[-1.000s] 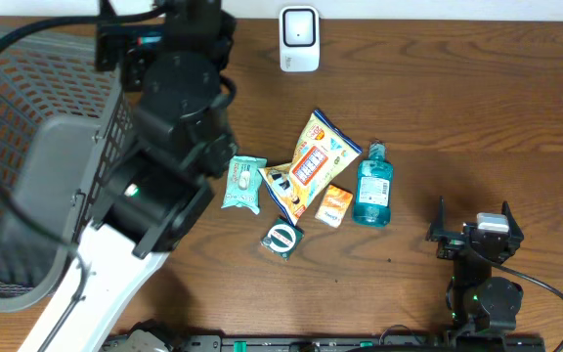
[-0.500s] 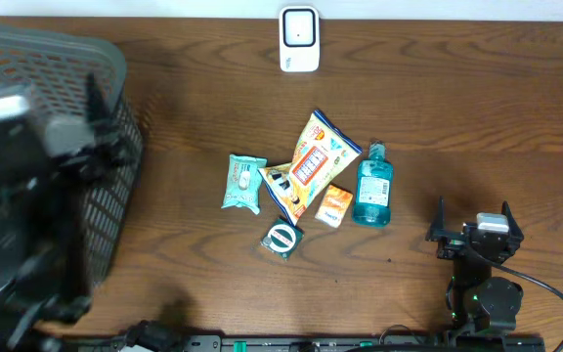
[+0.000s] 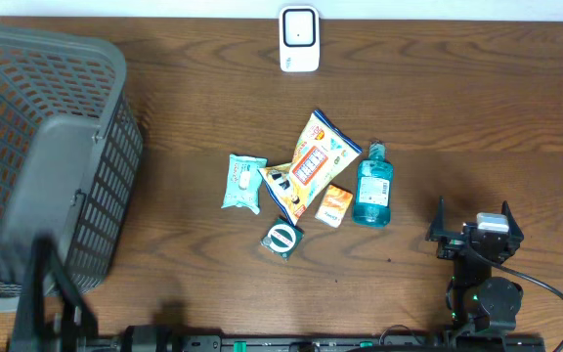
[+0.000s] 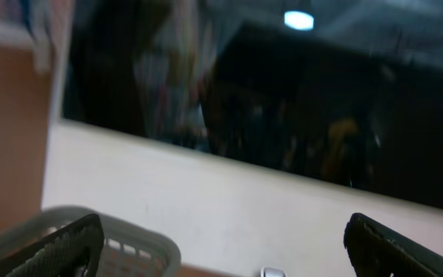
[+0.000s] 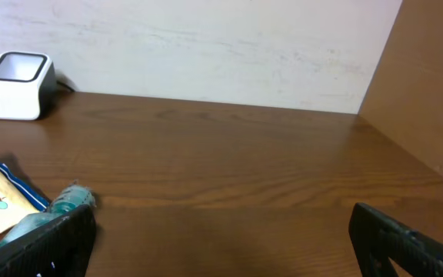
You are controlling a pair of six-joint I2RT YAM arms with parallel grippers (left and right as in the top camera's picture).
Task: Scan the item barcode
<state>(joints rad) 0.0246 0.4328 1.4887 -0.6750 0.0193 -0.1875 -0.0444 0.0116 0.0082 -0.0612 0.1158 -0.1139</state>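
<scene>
Your right hand (image 3: 473, 215) sits low near the bench's (image 3: 457, 117) front edge, fingers (image 5: 56, 240) spread wide. Your left hand (image 4: 220, 248), likewise spread, tilts upward.

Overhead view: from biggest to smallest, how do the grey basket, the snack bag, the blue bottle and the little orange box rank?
1. grey basket, by far the largest
2. snack bag
3. blue bottle, somewhat smaller than the bag
4. orange box, clearly the smallest

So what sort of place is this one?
Probably a mock checkout on a wooden table: a white barcode scanner, a grey shopping basket, and small groceries like the blue mouthwash bottle and snack bag.
</scene>
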